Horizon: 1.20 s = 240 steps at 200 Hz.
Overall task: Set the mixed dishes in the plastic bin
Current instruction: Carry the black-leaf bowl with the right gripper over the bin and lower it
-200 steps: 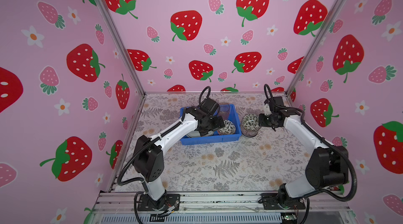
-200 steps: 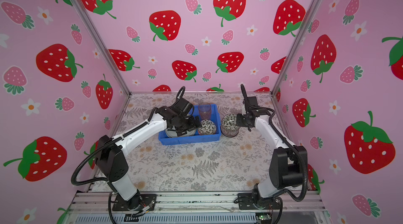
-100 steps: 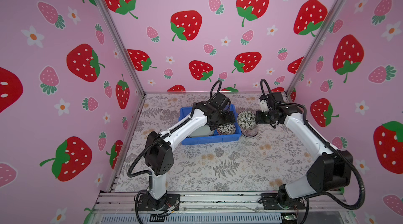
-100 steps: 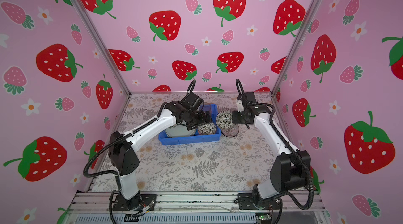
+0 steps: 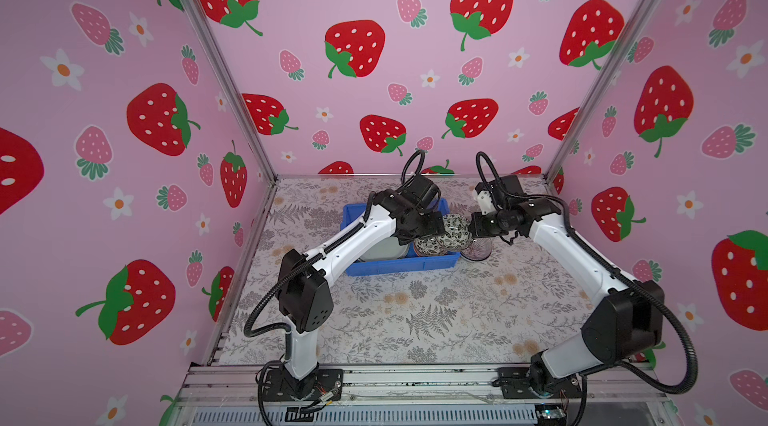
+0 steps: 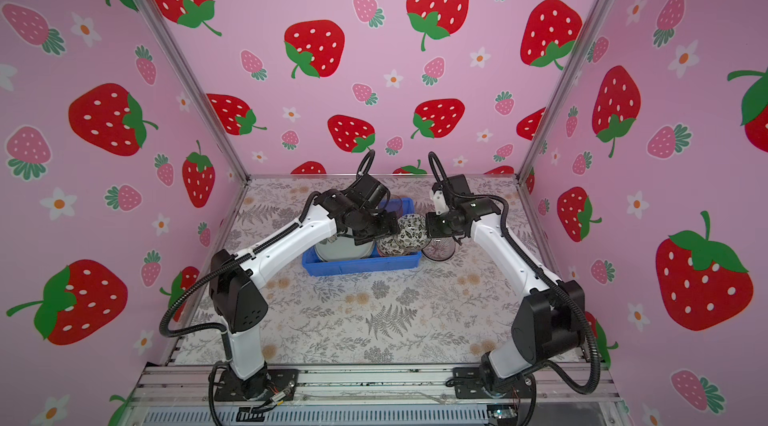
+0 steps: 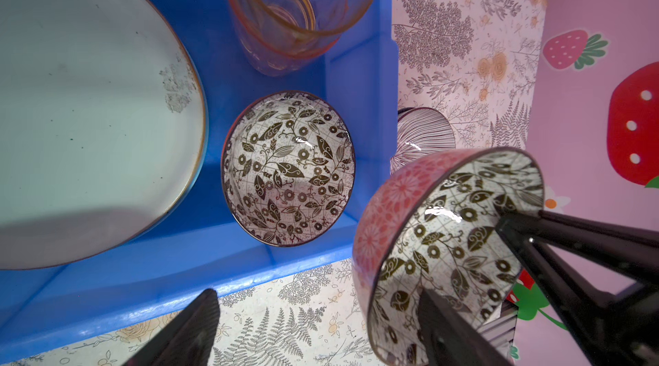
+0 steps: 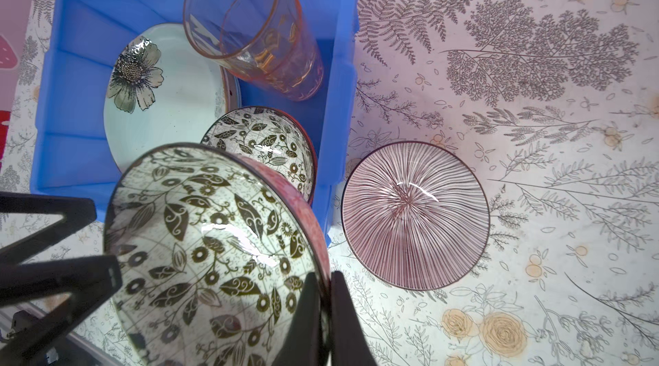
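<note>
Just swung the orange-red bowl (image 8: 214, 239) in to hang tilted over the right edge of the blue plastic bin (image 8: 71, 103), rim pinched tight in the right gripper (image 8: 324, 285), left gripper (image 7: 316, 291) brought across, jaws spread wide and empty, so near drop-in.

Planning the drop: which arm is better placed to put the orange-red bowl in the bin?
Right, probably: right hand grips the orange-red bowl by its rim at the bin edge; left hand is open.
</note>
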### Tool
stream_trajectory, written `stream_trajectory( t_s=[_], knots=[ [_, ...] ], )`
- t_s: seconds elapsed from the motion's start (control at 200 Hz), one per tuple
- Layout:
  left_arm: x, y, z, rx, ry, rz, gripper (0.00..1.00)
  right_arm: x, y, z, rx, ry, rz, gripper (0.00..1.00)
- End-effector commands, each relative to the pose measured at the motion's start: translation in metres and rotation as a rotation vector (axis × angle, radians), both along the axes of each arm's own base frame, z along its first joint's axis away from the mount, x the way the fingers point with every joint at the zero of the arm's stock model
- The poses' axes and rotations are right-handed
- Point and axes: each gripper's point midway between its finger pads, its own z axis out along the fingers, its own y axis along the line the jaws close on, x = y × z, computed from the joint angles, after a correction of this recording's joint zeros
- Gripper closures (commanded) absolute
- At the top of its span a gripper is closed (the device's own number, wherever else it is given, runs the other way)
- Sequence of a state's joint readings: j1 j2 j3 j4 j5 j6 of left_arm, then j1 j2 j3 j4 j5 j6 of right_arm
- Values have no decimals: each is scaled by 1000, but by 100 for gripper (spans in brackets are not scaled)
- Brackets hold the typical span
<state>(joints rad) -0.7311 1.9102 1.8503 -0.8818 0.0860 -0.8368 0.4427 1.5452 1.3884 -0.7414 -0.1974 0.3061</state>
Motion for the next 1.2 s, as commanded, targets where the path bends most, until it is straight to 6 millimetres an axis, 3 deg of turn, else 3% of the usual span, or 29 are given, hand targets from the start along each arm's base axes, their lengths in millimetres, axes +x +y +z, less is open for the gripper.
stream_trajectory(
  t_s=[0.0, 0.165, 0.425, 0.66, 1.081, 1.196],
  knots=[
    [2, 4, 5, 24, -15, 4, 11, 10, 18, 16, 57, -38, 17, 100],
    [4, 14, 9, 31, -20, 13, 11, 17, 30, 6, 64, -26, 24, 100],
    [12, 66, 25, 21, -51, 113, 11, 26, 47, -11, 61, -5, 31, 100],
    [11, 102, 16, 17, -26, 183, 11, 30, 62, -31, 31, 16, 38, 100],
    [4, 120, 4, -4, 3, 215, 11, 34, 71, -56, -26, 37, 28, 98],
    [4, 121, 3, -9, 5, 218, 11, 34, 68, -58, -44, 35, 21, 92]
  ],
)
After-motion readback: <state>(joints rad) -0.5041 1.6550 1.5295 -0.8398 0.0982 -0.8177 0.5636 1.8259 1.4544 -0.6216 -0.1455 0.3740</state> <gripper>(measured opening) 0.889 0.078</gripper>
